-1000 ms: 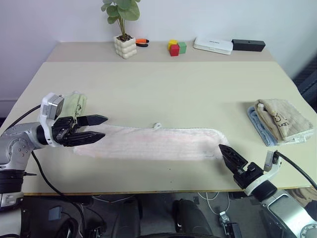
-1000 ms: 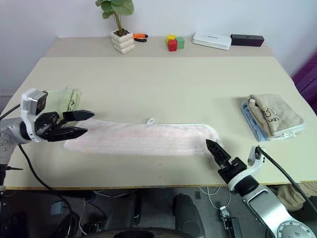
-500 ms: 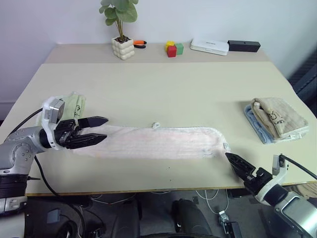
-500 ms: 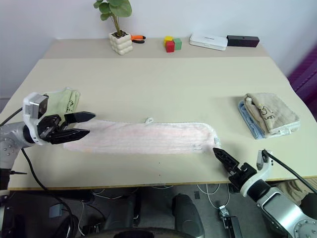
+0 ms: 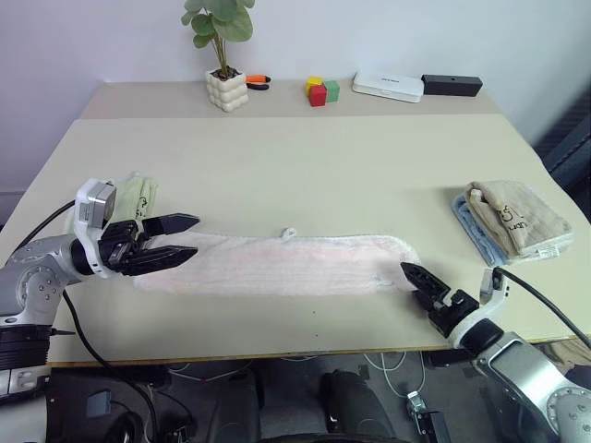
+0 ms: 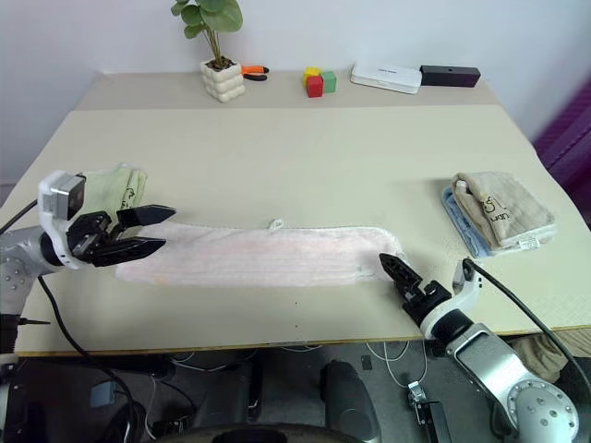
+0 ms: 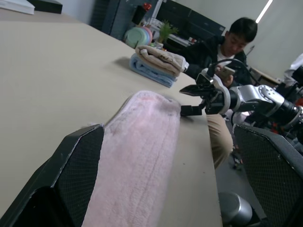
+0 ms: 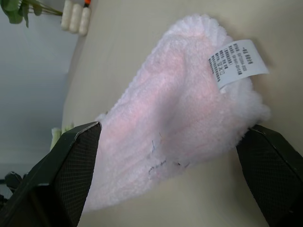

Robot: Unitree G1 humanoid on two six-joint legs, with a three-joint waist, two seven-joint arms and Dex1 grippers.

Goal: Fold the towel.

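Note:
The towel (image 5: 286, 263) lies as a long pale pink strip across the front of the table, with a small loop tag (image 5: 292, 233) on its far edge. My left gripper (image 5: 197, 235) is open and points along the strip, which runs on between its fingers (image 7: 71, 179). My right gripper (image 5: 413, 275) is open at the towel's right end, low over the table. In the right wrist view that rounded end (image 8: 180, 118) lies between the spread fingers (image 8: 71, 165), with a white care label (image 8: 235, 61) and a dark scribble on it.
A light green folded towel (image 5: 138, 196) sits just behind the left gripper. A beige folded towel (image 5: 517, 217) lies on a blue one at the right edge. A potted plant (image 5: 228, 89), coloured blocks (image 5: 321, 90) and two boxes stand at the back. A seated person (image 7: 227, 47) is past the right end.
My right gripper drew back from the towel's right end, then came forward again so the end lies between its fingers. The left gripper has stayed put.

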